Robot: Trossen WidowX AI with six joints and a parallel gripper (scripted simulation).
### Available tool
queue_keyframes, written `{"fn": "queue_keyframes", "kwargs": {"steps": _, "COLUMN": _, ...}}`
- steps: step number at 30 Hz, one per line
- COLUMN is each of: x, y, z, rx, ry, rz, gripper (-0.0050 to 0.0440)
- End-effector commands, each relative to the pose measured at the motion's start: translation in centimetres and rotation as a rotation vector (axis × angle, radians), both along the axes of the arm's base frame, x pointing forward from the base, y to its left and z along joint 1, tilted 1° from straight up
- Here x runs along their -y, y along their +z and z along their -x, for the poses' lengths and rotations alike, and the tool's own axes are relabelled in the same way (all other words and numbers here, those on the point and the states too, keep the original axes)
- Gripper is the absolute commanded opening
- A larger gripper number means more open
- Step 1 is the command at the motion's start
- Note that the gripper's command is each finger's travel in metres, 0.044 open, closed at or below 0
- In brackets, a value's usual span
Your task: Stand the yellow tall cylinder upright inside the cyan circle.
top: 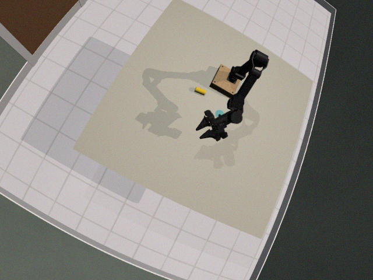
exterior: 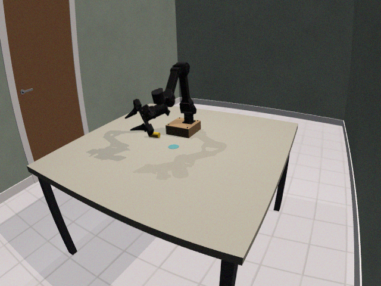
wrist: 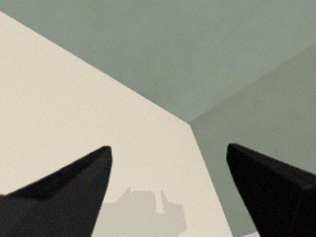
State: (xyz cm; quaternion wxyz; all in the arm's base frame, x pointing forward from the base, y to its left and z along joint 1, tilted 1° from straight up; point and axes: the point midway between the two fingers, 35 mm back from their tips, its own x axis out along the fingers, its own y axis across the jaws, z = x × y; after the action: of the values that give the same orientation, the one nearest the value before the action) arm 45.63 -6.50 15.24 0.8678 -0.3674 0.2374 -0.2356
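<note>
The yellow cylinder [top: 200, 90] lies on its side on the beige table, left of the wooden arm base; in the exterior view it [exterior: 155, 134] lies partly behind a fingertip. The cyan circle [exterior: 173, 146] is a flat disc on the table; in the overhead view it [top: 218, 113] is partly hidden by the arm. My gripper [top: 202, 130] hangs in the air above the table, open and empty, apart from the cylinder; it also shows in the exterior view [exterior: 134, 121]. The wrist view shows my two fingertips with only table and wall between them.
The wooden block [top: 226, 79] carrying the arm's base stands right of the cylinder. The table edge and a grey-green wall fill the wrist view. A brown door [exterior: 40, 70] stands at the left of the room.
</note>
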Motion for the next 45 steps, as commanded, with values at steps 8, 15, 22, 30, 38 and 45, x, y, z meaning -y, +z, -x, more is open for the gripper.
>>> {"fn": "queue_keyframes", "kwargs": {"steps": 8, "x": 6.5, "y": -1.3, "z": 2.8, "rx": -0.042, "ry": -0.153, "rz": -0.300, "gripper": 0.0314}}
{"fn": "queue_keyframes", "kwargs": {"steps": 15, "x": 8.8, "y": -2.8, "z": 5.1, "rx": -0.070, "ry": -0.249, "rz": -0.438, "gripper": 0.0314}}
{"fn": "queue_keyframes", "kwargs": {"steps": 22, "x": 11.9, "y": -4.8, "z": 9.7, "rx": -0.099, "ry": -0.446, "rz": -0.680, "gripper": 0.0314}}
{"fn": "queue_keyframes", "kwargs": {"steps": 30, "x": 13.5, "y": -6.4, "z": 15.0, "rx": -0.108, "ry": -0.684, "rz": -0.926, "gripper": 0.0314}}
{"fn": "queue_keyframes", "kwargs": {"steps": 38, "x": 13.6, "y": -7.3, "z": 20.1, "rx": -0.101, "ry": -0.938, "rz": -1.152, "gripper": 0.0314}}
{"fn": "queue_keyframes", "kwargs": {"steps": 45, "x": 12.6, "y": -7.4, "z": 25.1, "rx": -0.075, "ry": -1.226, "rz": -1.369, "gripper": 0.0314}}
